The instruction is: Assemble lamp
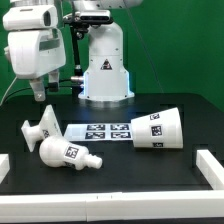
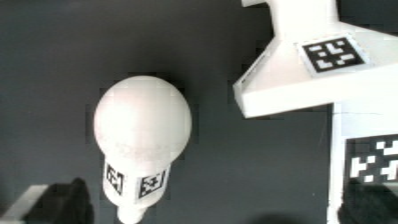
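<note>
White arm [image 1: 30, 45] reaching down from above, gripper [image 1: 38, 95] hanging vertical, jaws apart, holding nothing

No words or numbers are legible. A triangular warning sign [image 1: 101, 66] marks the pedestal [image 1: 105, 85] beyond the hand [image 1: 38, 97] (symbol unreadable); square black-and-white tags [image 2: 327, 53] sit on the bulb [image 2: 143, 115] beneath it, base [image 2: 285, 88], shade [image 1: 170, 128] and marker board [image 1: 100, 131].

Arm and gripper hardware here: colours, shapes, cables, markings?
The arm has white shells with grey trim. The gripper has a boxy white body and short greyish fingers. A thin dark cable hangs beside it. No markings are legible.
</note>
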`<act>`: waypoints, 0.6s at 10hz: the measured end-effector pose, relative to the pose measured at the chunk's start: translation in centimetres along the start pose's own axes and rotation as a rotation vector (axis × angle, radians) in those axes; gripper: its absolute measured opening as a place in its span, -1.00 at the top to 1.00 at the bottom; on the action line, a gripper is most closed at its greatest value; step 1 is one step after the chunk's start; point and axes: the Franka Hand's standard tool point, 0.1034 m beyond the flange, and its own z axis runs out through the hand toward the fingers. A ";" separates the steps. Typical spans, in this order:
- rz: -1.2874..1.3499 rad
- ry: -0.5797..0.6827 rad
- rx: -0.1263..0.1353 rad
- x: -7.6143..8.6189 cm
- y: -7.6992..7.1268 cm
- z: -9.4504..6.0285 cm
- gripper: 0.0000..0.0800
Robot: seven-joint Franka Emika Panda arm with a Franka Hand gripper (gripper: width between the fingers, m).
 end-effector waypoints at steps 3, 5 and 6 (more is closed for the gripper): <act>-0.214 -0.006 0.029 -2.3 -1.7 0.8 -0.75; -0.257 0.020 0.071 -3.4 -3.1 2.2 -0.75; -0.246 0.017 0.069 -3.3 -2.9 2.1 -0.75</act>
